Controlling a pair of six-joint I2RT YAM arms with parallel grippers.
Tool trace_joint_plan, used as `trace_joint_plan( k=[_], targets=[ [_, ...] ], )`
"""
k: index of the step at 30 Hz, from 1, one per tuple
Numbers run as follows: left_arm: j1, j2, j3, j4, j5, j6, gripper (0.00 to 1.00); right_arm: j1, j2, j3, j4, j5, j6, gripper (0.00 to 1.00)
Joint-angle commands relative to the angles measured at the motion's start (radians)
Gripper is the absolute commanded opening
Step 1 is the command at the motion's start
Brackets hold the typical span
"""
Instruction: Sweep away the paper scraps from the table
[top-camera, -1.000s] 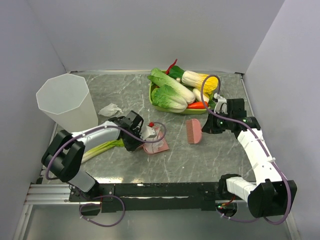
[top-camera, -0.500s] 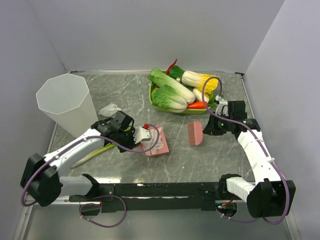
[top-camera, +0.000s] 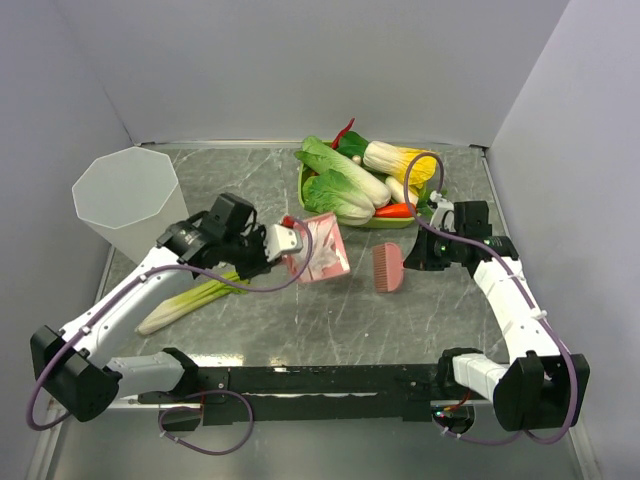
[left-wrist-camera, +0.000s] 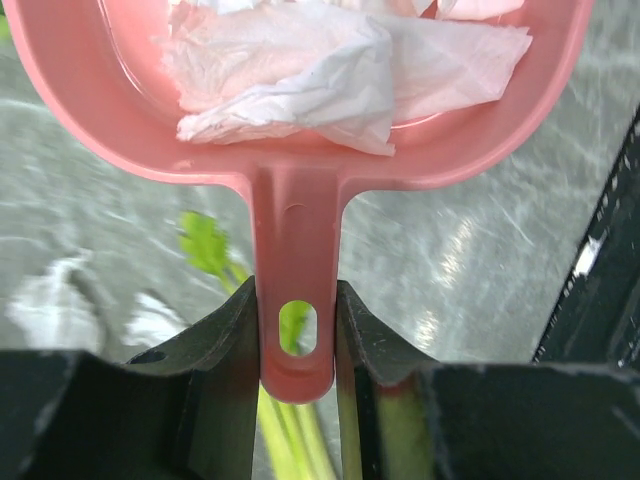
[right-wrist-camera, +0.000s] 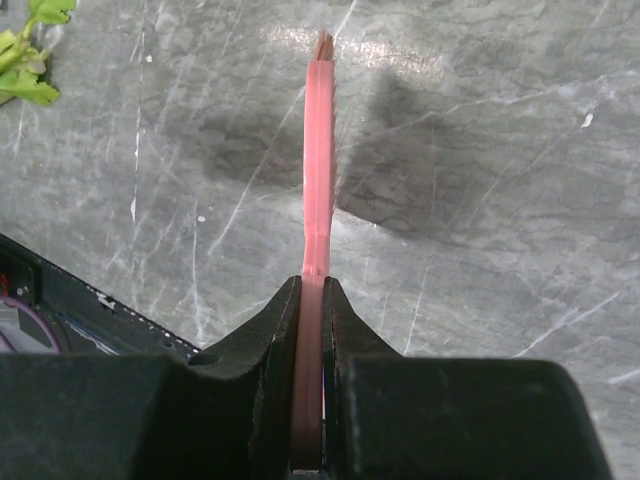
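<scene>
Broadly, the counter is hemmed by grey walls at left, back and right, with a metal rail along its front edge. Its widest bare marble lies front and centre. Next in size, a translucent bin stands in the back-left corner, close to the left wall. A green tray heaped with vegetables sits at the back edge, right of centre. Celery lies slanted in front of the bin, partly under the left arm. The pink dustpan hangs tilted above the counter, just in front of the tray's left corner, its handle clamped between the left fingers. The pink brush is near the tray's front rim, seen edge-on from the right wrist, its handle pinched tight by the right fingers. Whether its bristles touch the marble I cannot tell. Bare counter separates dustpan and brush. Smallest, the paper scraps lie crumpled in the dustpan's bowl and on the counter near the bin.
</scene>
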Motion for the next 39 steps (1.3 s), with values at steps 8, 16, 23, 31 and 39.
trace_joint_plan(
  k=[8, 16, 23, 31, 39],
  targets=[
    [0.087, 0.045, 0.256, -0.019, 0.022, -0.014, 0.01, -0.009, 0.089, 0.084, 0.045, -0.041, 0.046, 0.0],
    [0.213, 0.074, 0.385, -0.081, -0.039, -0.016, 0.01, 0.02, 0.211, 0.181, 0.034, -0.019, 0.076, 0.0],
    [0.372, 0.036, 0.442, -0.098, -0.165, -0.03, 0.01, 0.049, 0.292, 0.226, 0.038, -0.033, 0.116, 0.0],
    [0.599, -0.01, 0.49, -0.127, -0.257, -0.021, 0.01, 0.12, 0.395, 0.299, 0.023, -0.025, 0.127, 0.0],
    [0.739, -0.067, 0.525, -0.122, -0.277, -0.042, 0.01, 0.155, 0.436, 0.332, 0.029, -0.032, 0.139, 0.0]
  ],
)
